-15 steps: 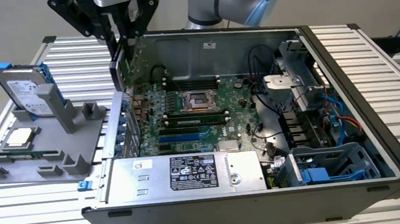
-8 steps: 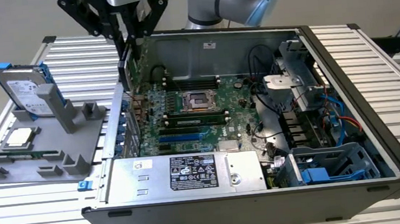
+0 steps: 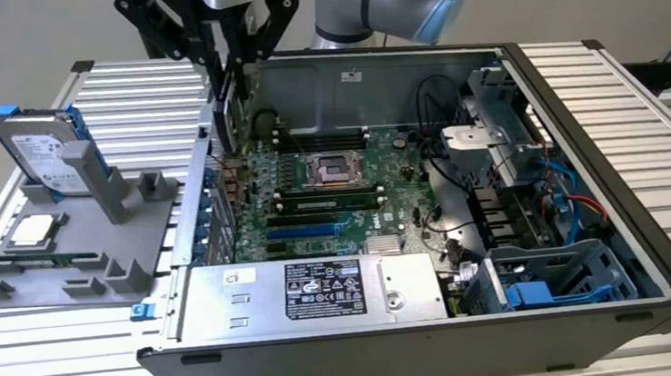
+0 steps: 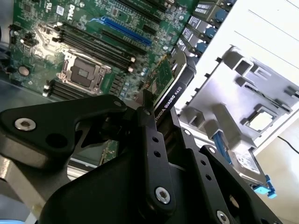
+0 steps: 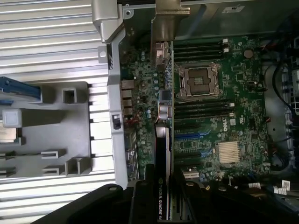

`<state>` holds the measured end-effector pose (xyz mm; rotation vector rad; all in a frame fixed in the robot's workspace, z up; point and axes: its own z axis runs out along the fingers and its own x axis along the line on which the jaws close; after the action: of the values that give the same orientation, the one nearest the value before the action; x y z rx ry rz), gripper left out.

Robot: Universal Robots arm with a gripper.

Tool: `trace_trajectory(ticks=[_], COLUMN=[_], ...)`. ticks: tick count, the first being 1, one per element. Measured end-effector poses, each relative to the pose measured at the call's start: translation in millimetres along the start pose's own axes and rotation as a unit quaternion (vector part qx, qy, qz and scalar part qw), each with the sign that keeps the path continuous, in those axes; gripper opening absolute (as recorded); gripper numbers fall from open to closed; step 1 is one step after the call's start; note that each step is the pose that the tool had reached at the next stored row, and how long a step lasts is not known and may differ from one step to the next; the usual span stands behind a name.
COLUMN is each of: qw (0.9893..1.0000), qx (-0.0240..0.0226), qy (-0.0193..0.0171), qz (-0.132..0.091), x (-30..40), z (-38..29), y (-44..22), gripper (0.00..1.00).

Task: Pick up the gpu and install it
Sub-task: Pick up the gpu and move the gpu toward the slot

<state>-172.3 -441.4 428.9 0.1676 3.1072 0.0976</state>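
Right, the gripper (image 4: pixel 156 119) is clenched on the gpu (image 4: pixel 174 86), one finger on each flat face. The card is held edge-on, its free end pointing down at the motherboard (image 5: pixel 210 116). It hangs over the motherboard's side nearest the case (image 3: pixel 447 351) rear wall and looks clear of it.

To do this well, I'd say keep the card square to the motherboard, set its connector edge parallel to the slot, and push down evenly rather than one corner first.

As for writing, white lettering runs along the card's black edge. There are printed labels on the power supply (image 3: pixel 308 291) beside the motherboard, and none of it is read out here.
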Motion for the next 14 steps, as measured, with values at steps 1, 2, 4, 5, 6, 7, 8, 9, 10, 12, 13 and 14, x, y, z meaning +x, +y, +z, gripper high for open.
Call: trace_trajectory(ticks=[1,2,4,5,6,7,8,9,10,12,13,14], qw=[1.0000,1.0000,1.0000,1.0000,1.0000,1.0000,1.0000,1.0000,1.0000,1.0000,1.0000,1.0000], qx=[0.0000,0.0000,0.0000,0.0000,0.0000,0.0000,0.0000,0.0000,0.0000,0.0000,0.0000,0.0000], qy=[0.0000,0.0000,0.0000,0.0000,0.0000,0.0000,0.0000,0.0000,0.0000,0.0000,0.0000,0.0000], qz=[0.000,0.000,0.000,0.000,0.000,0.000,0.000,0.000,0.000,0.000,0.000,0.000], x=[-1.4,-2.9,-5.9,-7.3,-8.8,-10.1,-11.7,-13.2,-14.6,-17.6,-18.9,-20.5], z=[0.0,0.0,0.2,0.2,0.2,0.3,0.3,0.4,0.4,0.5,0.6,0.6], y=[0.2,0.3,0.6,0.8,0.9,1.1,1.3,1.4,1.6,1.9,2.0,2.2], gripper=[0.00,0.00,0.00,0.00,0.00,0.00,0.00,0.00,0.00,0.00,0.00,0.00])
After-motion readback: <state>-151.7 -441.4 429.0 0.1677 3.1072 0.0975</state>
